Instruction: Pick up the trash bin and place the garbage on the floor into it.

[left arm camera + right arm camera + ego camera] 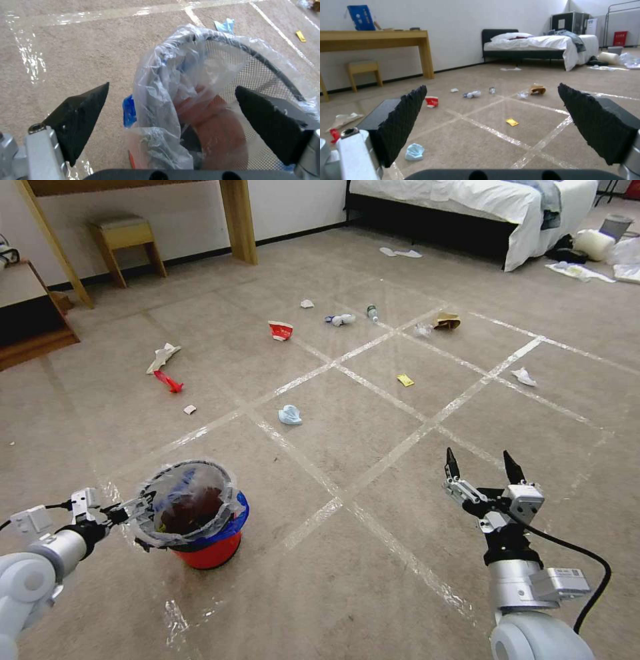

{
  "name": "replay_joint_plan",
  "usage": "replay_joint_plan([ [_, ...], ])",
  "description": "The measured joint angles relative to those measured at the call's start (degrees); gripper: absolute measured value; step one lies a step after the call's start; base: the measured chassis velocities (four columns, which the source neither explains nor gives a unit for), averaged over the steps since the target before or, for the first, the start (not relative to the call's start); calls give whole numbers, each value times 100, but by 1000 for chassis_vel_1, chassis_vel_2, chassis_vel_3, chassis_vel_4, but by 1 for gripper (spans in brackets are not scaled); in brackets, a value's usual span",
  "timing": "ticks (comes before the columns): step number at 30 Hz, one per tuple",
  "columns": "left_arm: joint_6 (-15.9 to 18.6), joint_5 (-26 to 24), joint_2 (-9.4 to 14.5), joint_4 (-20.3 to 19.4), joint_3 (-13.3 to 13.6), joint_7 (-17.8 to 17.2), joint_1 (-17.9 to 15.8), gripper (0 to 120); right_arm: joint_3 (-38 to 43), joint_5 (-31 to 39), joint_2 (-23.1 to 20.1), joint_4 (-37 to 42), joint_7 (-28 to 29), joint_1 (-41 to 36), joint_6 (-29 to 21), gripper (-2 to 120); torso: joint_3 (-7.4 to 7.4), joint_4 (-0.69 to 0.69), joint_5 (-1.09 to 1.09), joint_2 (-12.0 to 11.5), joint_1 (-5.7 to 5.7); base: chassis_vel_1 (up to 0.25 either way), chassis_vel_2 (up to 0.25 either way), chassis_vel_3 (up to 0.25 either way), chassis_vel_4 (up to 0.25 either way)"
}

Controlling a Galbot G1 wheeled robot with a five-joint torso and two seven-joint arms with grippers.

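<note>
The left pincer point(171, 112) straddles the bin's point(212, 549) rim, spread wide, one finger inside, not closed. Beyond the bin lie one cup point(281, 330), two bottles point(372, 313) and one wrapper point(405, 380). The right pincer point(481, 463) hovers right of the bin, wide open, empty.

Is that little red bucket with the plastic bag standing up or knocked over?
Upright. The small red plastic bucket stands on the beige carpet, its bag-lined mouth facing up.

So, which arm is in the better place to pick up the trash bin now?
The left. Its hand is open with the trash bin rim between the fingers, one outside and one inside the liner. The right hand is open too, but held over bare floor, away from the bin.
</note>
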Motion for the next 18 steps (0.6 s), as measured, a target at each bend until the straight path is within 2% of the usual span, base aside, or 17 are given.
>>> replay_joint_plan([
  [9,-22,39,-111,163,100,90,-93,100,-72,34,-158,-115,-2,101,0,100,0,1,1,0,0,0,0,0,0],
  [12,-28,47,-61,462,270,153,-368,100,-23,49,-183,-136,-1,95,21,100,0,-2,0,0,0,0,0,0,0],
  [18,-42,34,-32,774,410,237,-644,100,-20,44,-161,-186,-1,128,22,100,0,-1,0,0,0,0,0,0,0],
])
